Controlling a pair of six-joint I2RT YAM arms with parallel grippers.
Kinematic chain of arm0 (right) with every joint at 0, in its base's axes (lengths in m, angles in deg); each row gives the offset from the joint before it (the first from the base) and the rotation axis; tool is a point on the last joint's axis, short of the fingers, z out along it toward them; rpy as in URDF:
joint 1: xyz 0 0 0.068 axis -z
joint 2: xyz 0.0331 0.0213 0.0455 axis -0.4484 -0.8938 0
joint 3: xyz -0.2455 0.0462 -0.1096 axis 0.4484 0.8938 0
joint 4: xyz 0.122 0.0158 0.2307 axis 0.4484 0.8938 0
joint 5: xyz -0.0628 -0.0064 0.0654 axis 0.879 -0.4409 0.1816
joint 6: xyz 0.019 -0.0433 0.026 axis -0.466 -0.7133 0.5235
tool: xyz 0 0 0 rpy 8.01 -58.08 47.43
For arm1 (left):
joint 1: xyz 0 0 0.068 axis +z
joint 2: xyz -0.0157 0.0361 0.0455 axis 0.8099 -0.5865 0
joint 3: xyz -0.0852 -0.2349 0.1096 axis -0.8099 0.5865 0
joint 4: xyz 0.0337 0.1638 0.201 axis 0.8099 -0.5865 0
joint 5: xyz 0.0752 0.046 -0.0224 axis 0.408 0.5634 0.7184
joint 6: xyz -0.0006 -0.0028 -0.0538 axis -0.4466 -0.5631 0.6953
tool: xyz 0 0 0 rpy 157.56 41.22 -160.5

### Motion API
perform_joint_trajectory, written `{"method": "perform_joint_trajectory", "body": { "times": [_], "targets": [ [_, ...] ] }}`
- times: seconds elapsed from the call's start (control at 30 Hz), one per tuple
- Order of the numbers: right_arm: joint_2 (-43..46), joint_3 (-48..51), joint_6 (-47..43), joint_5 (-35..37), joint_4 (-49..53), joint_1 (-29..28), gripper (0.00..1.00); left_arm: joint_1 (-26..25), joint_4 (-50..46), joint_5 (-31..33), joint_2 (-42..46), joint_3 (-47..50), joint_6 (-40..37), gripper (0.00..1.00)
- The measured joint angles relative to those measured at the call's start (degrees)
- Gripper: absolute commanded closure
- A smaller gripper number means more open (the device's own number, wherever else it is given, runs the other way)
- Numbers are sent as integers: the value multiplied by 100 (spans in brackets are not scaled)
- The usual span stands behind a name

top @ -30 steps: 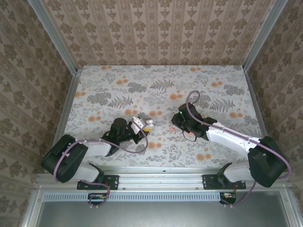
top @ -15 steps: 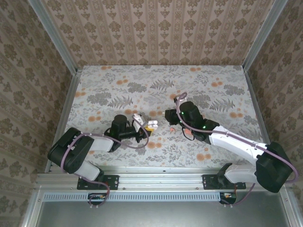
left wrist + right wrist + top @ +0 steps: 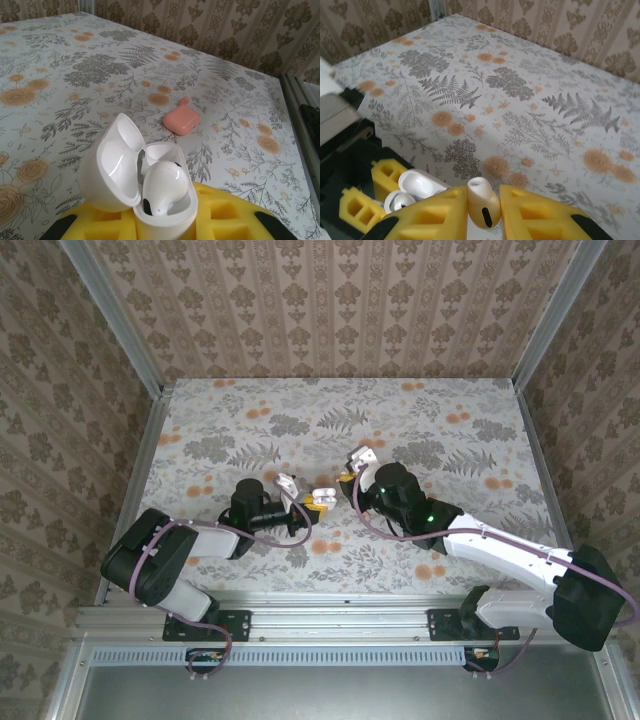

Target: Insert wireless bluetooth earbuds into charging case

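Jaws of the right gripper (image 3: 484, 210) were clamped on a white earbud (image 3: 481, 199), while the left gripper (image 3: 162, 220) clasped the open charging case (image 3: 117, 170), a second earbud (image 3: 165, 185) seated inside, a pink case (image 3: 181, 121) at its 1 o'clock.

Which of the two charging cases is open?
The glossy white plastic case in the left claw: its lid is flipped up, one white earbud seated inside. The coral-pink case lies shut on the floral table.

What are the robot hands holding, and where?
Open white charging case, base pinched by left gripper; white earbud, sides pinched by right gripper.
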Motion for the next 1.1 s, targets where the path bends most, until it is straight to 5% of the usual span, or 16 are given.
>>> {"method": "perform_joint_trajectory", "body": {
  "times": [1.1],
  "targets": [
    [46,160,-3458,822,-457,-787,80,57,160,-369,407,-162,402,90]
  ]
}}
